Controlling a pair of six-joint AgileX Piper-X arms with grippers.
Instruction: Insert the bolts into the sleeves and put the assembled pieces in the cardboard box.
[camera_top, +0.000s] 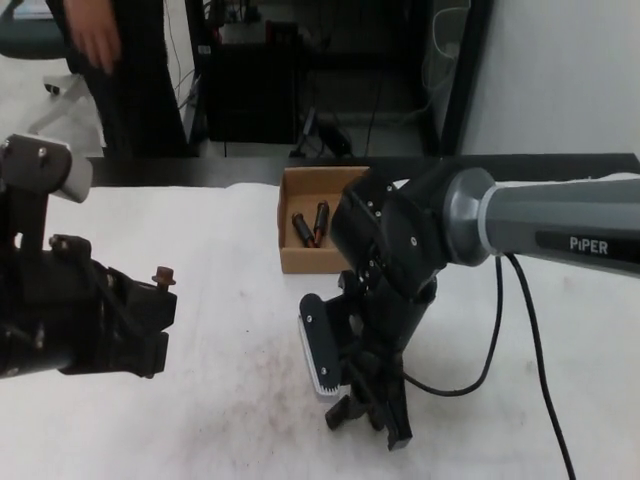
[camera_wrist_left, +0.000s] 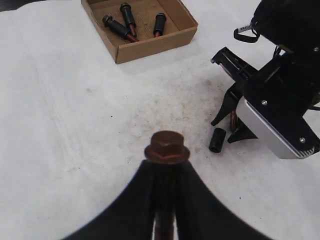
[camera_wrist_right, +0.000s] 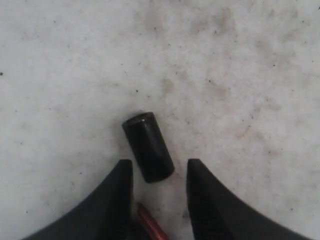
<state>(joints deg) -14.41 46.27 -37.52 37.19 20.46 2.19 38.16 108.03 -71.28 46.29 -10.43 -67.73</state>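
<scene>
Scanning the high view, we list the cardboard box (camera_top: 310, 260) on the bench (camera_top: 200, 420), assembled pieces (camera_top: 318, 220) inside. Left wrist view: our left gripper (camera_wrist_left: 165, 170) pinches a bolt (camera_wrist_left: 166, 147). Right wrist view: right gripper (camera_wrist_right: 159, 165) spread, a sleeve (camera_wrist_right: 148, 146) lying between its tips.

Coppery brown bolt (camera_wrist_left: 167, 147); glossy black sleeve (camera_wrist_right: 148, 146); plain tan cardboard box (camera_wrist_left: 155, 44) with black-and-copper pieces (camera_wrist_left: 119, 28); white bench cover (camera_wrist_left: 65, 130), mottled with brownish smudges, dark specks.

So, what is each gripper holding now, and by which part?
Left gripper: rust-brown hex-head metal bolt, by its shank. Right gripper: nothing; jaws open.
</scene>
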